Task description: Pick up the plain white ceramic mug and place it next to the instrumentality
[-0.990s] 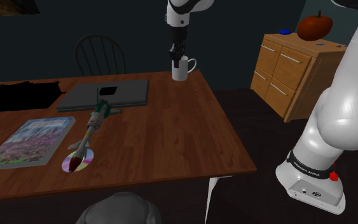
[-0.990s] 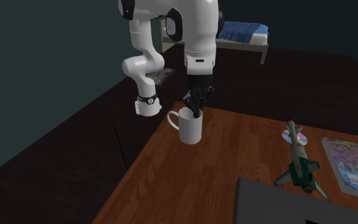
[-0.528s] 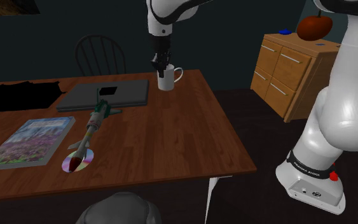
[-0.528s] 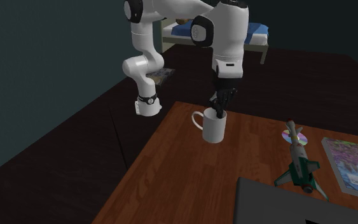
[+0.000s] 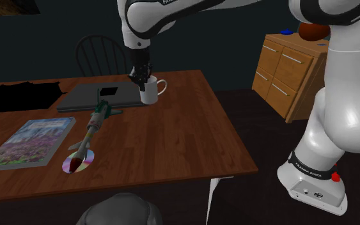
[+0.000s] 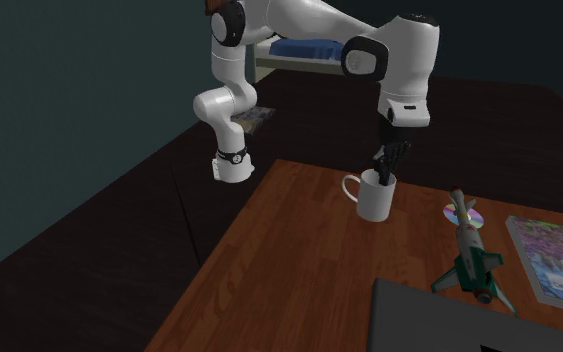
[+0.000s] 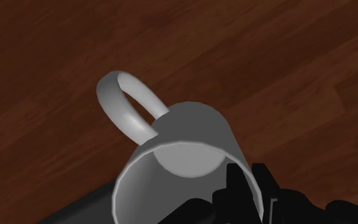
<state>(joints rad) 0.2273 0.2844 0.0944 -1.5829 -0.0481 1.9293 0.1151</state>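
My gripper (image 5: 140,78) is shut on the rim of a white mug (image 5: 149,91) and holds it just over the wooden table (image 5: 172,137), beside the grey laptop's (image 5: 105,95) near corner. Across the table, the mug (image 6: 376,196) hangs under the gripper (image 6: 386,176), handle toward the arm's base. From the hand, one finger sits inside the mug (image 7: 184,143) and one outside, the gripper (image 7: 247,186) clasping its wall. The instrumentality is a toy rocket (image 5: 93,124) with green tail fins, lying to the mug's left in the shoulder view; I also see the rocket (image 6: 471,250) from across.
A shiny disc (image 5: 77,162) lies under the rocket's nose and a colourful book (image 5: 31,142) lies further left. A dark chair (image 5: 100,56) stands behind the table, and a wooden dresser (image 5: 298,70) stands at the right. The arm's white base (image 5: 314,182) is at the lower right.
The arm has carried the mug from the table's far right corner toward the shoulder view's left, now beside the laptop and nearer the rocket. The grip has stayed shut.
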